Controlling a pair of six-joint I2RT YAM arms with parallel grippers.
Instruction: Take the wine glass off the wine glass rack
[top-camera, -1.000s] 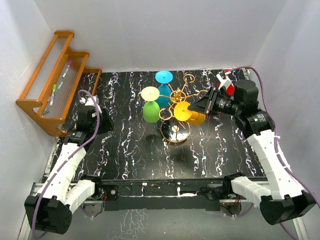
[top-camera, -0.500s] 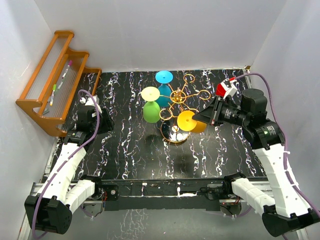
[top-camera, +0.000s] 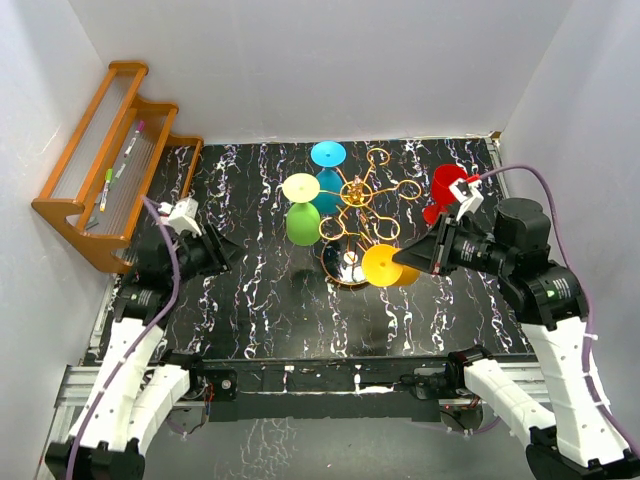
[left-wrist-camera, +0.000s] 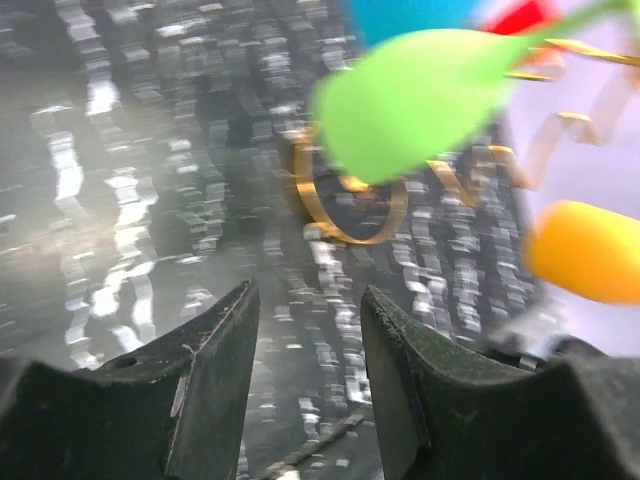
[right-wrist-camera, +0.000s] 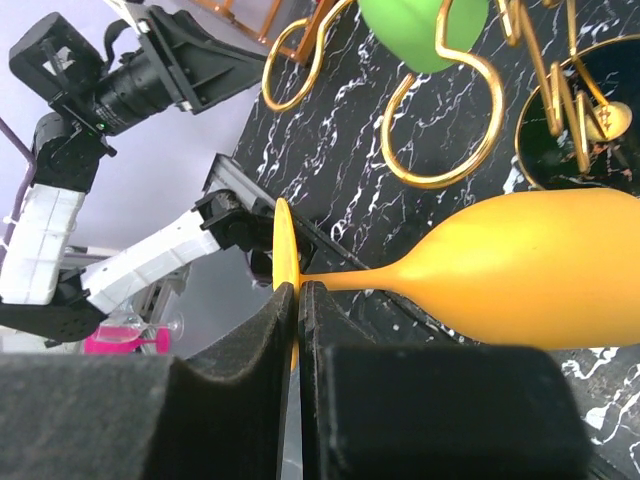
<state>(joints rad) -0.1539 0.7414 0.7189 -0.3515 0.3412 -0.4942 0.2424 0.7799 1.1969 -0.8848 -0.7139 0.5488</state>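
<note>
Top external view: black, white-veined marble surface (top-camera: 270, 300) inside white walls (top-camera: 300, 70); orange-brown stepped shelf (top-camera: 110, 170) at far left.
Wine glass rack (top-camera: 355, 190): mid-surface, green glass (top-camera: 302, 222) and blue glass (top-camera: 327, 155) hanging.
Yellow wine glass (top-camera: 385, 266): upside down, just beside rack base, clear of its rings.
Right fingers (right-wrist-camera: 265, 340): pinched at its foot.
Left fingers (left-wrist-camera: 215, 350): apart, empty.
</note>
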